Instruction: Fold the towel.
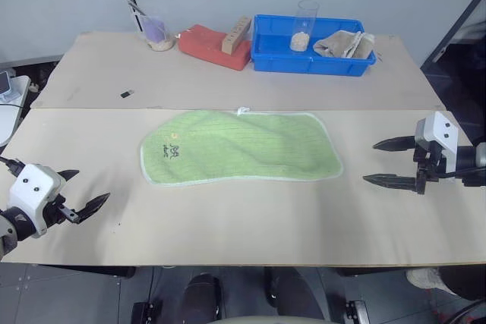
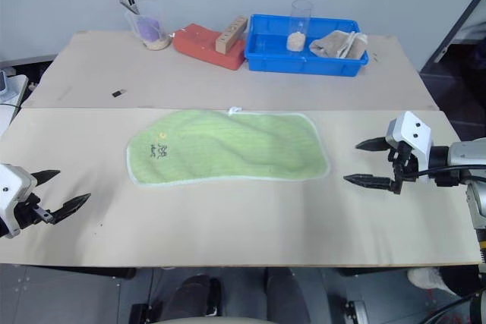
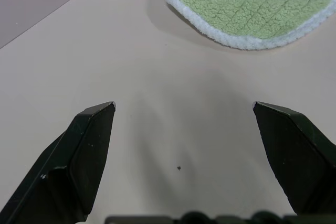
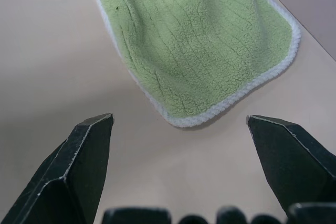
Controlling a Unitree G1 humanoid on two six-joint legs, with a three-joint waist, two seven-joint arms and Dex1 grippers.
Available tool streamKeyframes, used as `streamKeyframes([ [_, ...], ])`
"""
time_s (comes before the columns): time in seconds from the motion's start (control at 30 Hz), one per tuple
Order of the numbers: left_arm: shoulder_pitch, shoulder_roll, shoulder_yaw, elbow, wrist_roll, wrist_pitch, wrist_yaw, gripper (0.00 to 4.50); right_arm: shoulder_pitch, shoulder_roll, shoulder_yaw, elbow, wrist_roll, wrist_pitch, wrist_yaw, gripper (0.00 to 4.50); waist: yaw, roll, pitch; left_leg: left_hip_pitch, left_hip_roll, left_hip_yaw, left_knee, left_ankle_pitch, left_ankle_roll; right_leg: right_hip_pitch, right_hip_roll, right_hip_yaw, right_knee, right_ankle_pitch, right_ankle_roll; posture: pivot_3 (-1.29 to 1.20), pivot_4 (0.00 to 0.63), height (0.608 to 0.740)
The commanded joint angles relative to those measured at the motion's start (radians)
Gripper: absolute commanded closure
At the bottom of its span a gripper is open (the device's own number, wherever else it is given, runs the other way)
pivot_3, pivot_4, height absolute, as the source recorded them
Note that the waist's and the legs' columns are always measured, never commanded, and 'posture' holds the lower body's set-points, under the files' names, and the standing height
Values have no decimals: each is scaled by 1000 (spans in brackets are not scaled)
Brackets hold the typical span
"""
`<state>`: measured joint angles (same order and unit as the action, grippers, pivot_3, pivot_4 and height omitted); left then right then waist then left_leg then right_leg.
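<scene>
Towel (image 1: 239, 146): light green, thin, fleecy ribbed surface, white stitched edging, rounded corners. Lies flat and unfolded at the centre of the desk (image 1: 228, 225), long axis running 9 to 3 o'clock. Small white loop tag (image 1: 243, 111) on its far edge, at 12 o'clock. Dark printed mark (image 1: 171, 150) near the 9 o'clock end, with a small yellow dot above it; lettering not legible in any view. A few shallow wrinkles toward the 3 o'clock end.

Left gripper (image 1: 85, 193): at 8 o'clock from the towel, above bare desk, fingers spread wide, grasping nothing. Left wrist view puts the towel's printed end ahead of the fingers (image 3: 86, 150), apart from them.

Right gripper (image 1: 393, 162): at 3 o'clock from the towel, just off its rounded end, released, fingers wide, empty. No contact with the cloth.

Far side of the desk, 12 o'clock: blue tray (image 1: 273, 61) holding a clear cup (image 1: 304, 26) and a beige rag (image 1: 345, 44); red spongy block (image 1: 209, 45) with a wooden block (image 1: 236, 35) leaning on it; a clear cup with purple contents (image 1: 156, 32). Small black item (image 1: 127, 94) at 10 o'clock.
</scene>
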<state>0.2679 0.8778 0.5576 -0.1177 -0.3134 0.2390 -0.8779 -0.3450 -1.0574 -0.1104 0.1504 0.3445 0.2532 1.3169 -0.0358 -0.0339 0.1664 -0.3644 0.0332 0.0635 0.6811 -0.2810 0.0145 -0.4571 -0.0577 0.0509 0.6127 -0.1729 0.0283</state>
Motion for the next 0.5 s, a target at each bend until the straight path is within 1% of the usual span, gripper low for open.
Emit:
streamKeyframes([
  [0.03, -15, 8, 20, -3, -3, 9, 9, 0, -22, -3, -24, -5, -2, -22, -5, 17, 0, 0, 0, 0, 0, 0, 0, 0, 0, 0, 0, 0, 0, 0, 0, 0, 150, 714],
  [0.17, -34, 15, 33, 8, 17, 19, 44, 0, -14, 1, -18, -11, -20, -45, -14, 17, -1, 0, 0, 0, 0, 0, 0, 0, 0, 0, 0, 0, 0, 0, 0, 0, 150, 714],
  [0.27, -16, 11, 49, 2, -14, -33, -19, 0, -2, 5, -17, -56, 8, -9, 1, 17, -2, 0, 0, 0, 0, 0, 0, 0, 0, 0, 0, 0, 0, 0, 0, 0, 150, 714],
  [0.4, -10, 11, 67, 36, -23, -121, -77, 0, -14, 28, -19, -68, 10, -17, -20, 17, -2, 0, 0, 0, 0, 0, 0, 0, 0, 0, 0, 0, 0, 0, 0, 0, 150, 714],
  [0.5, 3, 33, 54, 77, 18, -199, -113, 0, -26, 38, -17, -70, 7, -11, -26, 17, -1, 0, 0, 0, 0, 0, 0, 0, 0, 0, 0, 0, 0, 0, 0, 0, 150, 714],
])
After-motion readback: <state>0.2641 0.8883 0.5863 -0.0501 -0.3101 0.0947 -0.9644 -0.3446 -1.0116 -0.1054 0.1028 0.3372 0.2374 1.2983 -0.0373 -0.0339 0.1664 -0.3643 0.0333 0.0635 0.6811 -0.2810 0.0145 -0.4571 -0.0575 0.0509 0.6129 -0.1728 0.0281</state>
